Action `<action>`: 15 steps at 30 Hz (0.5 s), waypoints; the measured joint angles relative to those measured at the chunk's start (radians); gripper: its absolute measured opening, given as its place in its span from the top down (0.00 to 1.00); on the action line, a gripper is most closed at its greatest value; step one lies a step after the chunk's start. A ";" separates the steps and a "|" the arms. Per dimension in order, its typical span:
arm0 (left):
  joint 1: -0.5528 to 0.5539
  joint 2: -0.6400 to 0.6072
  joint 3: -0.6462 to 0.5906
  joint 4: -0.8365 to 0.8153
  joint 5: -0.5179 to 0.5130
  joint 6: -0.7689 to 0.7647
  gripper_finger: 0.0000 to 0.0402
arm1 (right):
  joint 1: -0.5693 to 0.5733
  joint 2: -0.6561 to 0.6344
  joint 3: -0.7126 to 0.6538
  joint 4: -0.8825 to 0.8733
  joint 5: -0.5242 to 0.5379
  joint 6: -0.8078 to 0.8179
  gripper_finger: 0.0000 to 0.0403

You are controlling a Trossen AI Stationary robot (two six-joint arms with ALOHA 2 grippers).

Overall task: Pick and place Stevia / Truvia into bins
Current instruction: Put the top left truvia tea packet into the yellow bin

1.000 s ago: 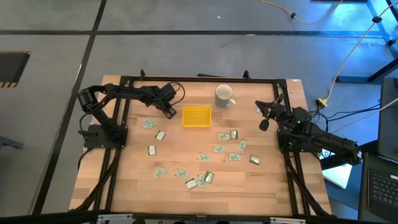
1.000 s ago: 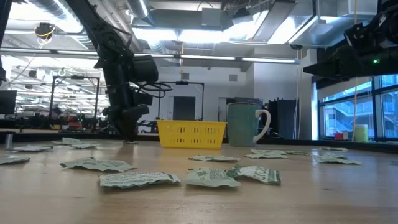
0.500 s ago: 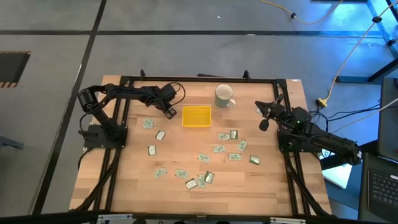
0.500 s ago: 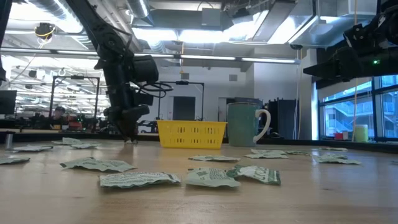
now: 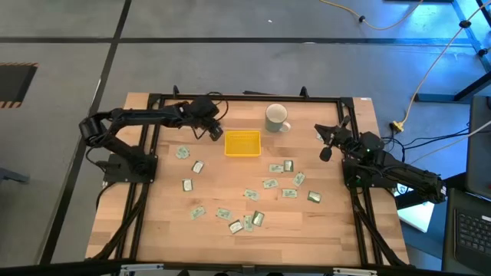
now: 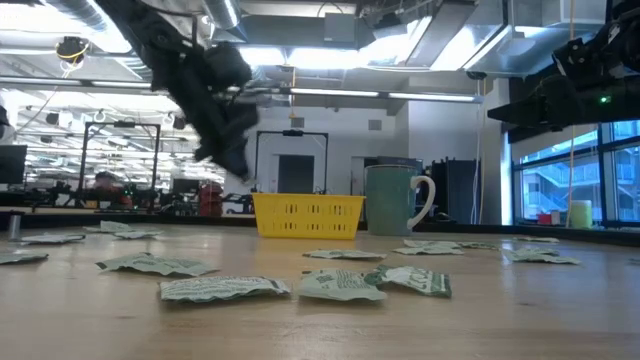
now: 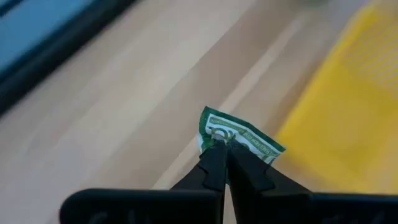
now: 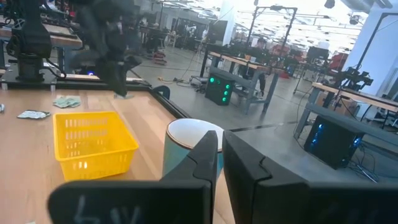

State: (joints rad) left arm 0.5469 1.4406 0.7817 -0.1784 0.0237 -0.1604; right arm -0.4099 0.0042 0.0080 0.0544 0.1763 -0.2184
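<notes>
Many small green-and-white sachets (image 5: 270, 183) lie flat and scattered over the wooden table, seen edge-on in the low view as sachets (image 6: 225, 288). The yellow tray (image 5: 242, 143) stands near the far edge, next to a grey-green mug (image 5: 276, 117). My left gripper (image 5: 215, 133) hangs above the table just left of the tray (image 6: 307, 215), shut on one sachet (image 7: 241, 137). In the low view the left gripper (image 6: 236, 160) is tilted and off the surface. My right gripper (image 5: 326, 150) waits shut at the table's right side. My left gripper pinches one green-and-white sachet by its edge (image 7: 217, 138) between its two fingertips (image 7: 214, 155). The sachet is lifted clear of the table and sticks out past the fingertips, bent and crumpled, beside the yellow tray's wall (image 7: 323, 118).
The mug (image 6: 398, 198) stands right of the tray at the far edge. Sachets cluster at table centre and toward the near edge (image 5: 247, 222), with a few on the left (image 5: 182, 152). A black frame (image 5: 230, 98) runs around the table. Bare wood lies near the front corners.
My left gripper has risen from the table beside the tray, tipping as it went and shifting slightly toward the far edge and the tray, its elbow swinging out to the left. The sachet it holds has come up with it, clear of the wood.
</notes>
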 joint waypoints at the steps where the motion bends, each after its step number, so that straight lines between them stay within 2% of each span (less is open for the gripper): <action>1: -0.011 -0.001 0.000 0.049 0.029 0.009 0.98 | 0.000 0.000 0.000 0.000 0.000 0.000 0.93; 6: -0.084 0.017 0.002 0.225 0.141 0.120 0.98 | 0.000 0.000 0.000 0.000 0.000 0.000 0.93; 10: -0.147 0.042 0.002 0.264 0.126 0.180 0.98 | 0.000 0.000 0.000 0.000 0.000 0.000 0.93; 15: -0.190 0.091 0.002 0.261 0.102 0.185 0.98 | 0.000 0.000 0.000 0.000 0.000 0.000 0.93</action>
State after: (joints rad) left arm 0.3569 1.5314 0.7841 0.0830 0.1258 0.0246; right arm -0.4099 0.0043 0.0079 0.0546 0.1764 -0.2184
